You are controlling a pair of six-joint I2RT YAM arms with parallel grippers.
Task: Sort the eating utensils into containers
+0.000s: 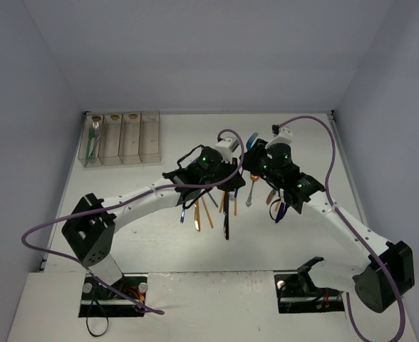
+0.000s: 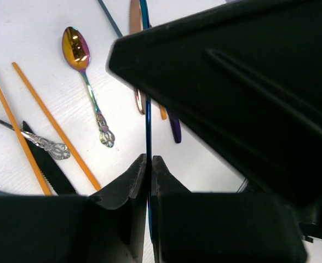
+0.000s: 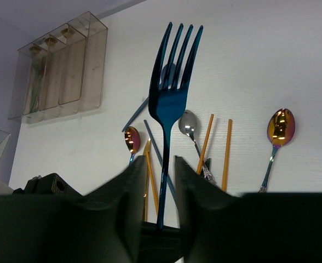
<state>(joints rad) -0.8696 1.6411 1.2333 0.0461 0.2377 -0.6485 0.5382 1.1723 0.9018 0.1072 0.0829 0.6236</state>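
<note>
Blue fork (image 3: 169, 98) upright, blue utensil (image 2: 148, 120) pinched, spoons (image 3: 280, 127), orange sticks (image 2: 51, 120) flat, bins (image 1: 131, 142) far-left

A blue fork (image 3: 170, 104) stands upright at centre between the right gripper (image 3: 160, 161) fingers, which are parted; containers (image 3: 91, 60) sit upper left.

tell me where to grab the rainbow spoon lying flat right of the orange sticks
I'd grip the rainbow spoon on its thin stem, midway between bowl and ornate end, coming straight down, jaws closing across it. It lies flat on the table with bare space either side there.
</note>
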